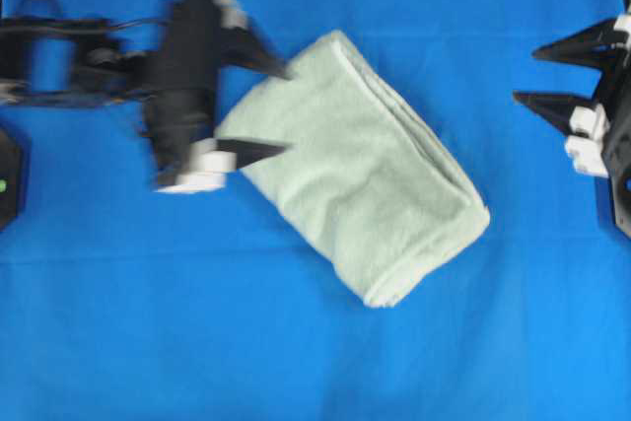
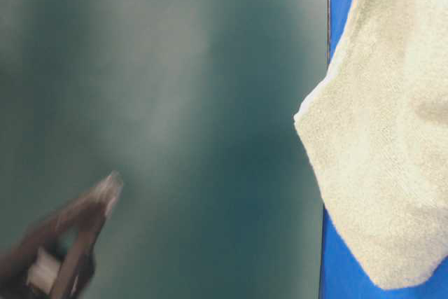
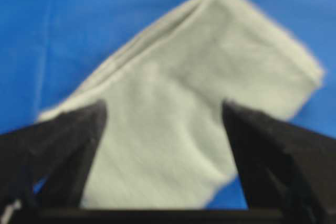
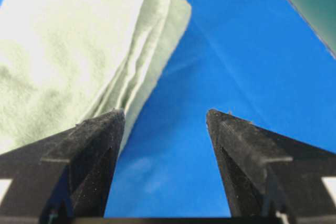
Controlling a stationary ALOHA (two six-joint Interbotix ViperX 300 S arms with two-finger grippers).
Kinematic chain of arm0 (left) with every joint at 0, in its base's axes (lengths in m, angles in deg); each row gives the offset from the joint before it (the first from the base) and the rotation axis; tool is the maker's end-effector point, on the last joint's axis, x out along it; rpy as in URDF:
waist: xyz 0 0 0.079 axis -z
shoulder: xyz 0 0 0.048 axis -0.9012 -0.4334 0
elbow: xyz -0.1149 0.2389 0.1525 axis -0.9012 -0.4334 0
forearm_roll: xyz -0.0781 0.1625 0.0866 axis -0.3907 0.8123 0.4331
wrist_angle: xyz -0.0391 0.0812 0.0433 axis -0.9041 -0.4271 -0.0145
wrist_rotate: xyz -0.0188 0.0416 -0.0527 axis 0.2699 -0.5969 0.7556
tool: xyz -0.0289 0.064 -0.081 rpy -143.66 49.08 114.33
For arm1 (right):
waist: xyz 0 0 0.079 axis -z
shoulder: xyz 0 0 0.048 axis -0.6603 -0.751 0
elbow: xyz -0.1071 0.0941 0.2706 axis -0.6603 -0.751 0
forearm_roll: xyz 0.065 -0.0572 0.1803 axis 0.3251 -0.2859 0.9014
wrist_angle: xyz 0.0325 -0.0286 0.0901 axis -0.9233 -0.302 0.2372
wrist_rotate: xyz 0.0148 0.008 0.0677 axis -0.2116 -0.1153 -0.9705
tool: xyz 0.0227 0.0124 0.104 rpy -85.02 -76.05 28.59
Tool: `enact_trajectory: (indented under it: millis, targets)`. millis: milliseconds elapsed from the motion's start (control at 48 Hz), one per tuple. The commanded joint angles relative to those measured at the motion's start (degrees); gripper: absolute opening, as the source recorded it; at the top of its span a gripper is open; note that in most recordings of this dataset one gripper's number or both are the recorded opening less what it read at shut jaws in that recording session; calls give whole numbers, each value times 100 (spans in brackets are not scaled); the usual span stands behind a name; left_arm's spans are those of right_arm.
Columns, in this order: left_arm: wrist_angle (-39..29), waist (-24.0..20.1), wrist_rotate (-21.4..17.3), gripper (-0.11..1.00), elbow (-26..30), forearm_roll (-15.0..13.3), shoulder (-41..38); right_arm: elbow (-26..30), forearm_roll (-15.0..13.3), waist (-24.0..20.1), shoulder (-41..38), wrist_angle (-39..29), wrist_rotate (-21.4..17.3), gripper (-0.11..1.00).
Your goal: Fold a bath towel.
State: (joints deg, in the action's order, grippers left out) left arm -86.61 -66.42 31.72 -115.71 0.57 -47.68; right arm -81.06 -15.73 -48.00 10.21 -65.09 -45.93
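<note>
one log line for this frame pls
bath towel: folded bundle on blue cloth | left pincer: open, at towel's left end | right pincer: open, apart from towel

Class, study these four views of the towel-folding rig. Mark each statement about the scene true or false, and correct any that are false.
1. The bath towel lies folded into a compact bundle. True.
2. The left tool is shut on a towel corner. False: its jaws are open, at the towel's edge, gripping nothing.
3. The right tool is open and apart from the towel. True.
4. The towel rests on a red cloth. False: it rests on the blue cloth.
5. The towel lies square to the table edges. False: it lies diagonally.
</note>
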Motion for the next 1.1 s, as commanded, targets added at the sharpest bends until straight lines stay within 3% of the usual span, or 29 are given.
enact_trajectory:
  millis: [0, 250, 500, 792, 1084]
  targets:
    - [343, 44, 70, 83, -475, -9, 765, 158, -123, -9, 44, 141, 9, 64]
    - [598, 97, 97, 83, -1934, -9, 2681, 149, -483, 0, 158, 369, 9, 64]
    - [642, 88, 176, 83, -3138, -18, 3981, 70, -668, -9, 185, 659, 9, 64]
    - [659, 88, 343, 83, -3990, -18, 4685, -229, -703, -9, 193, 1107, -26, 64]
    - [694, 88, 343, 83, -4140, -18, 4834, -457, -703, -9, 501, 1169, -79, 64]
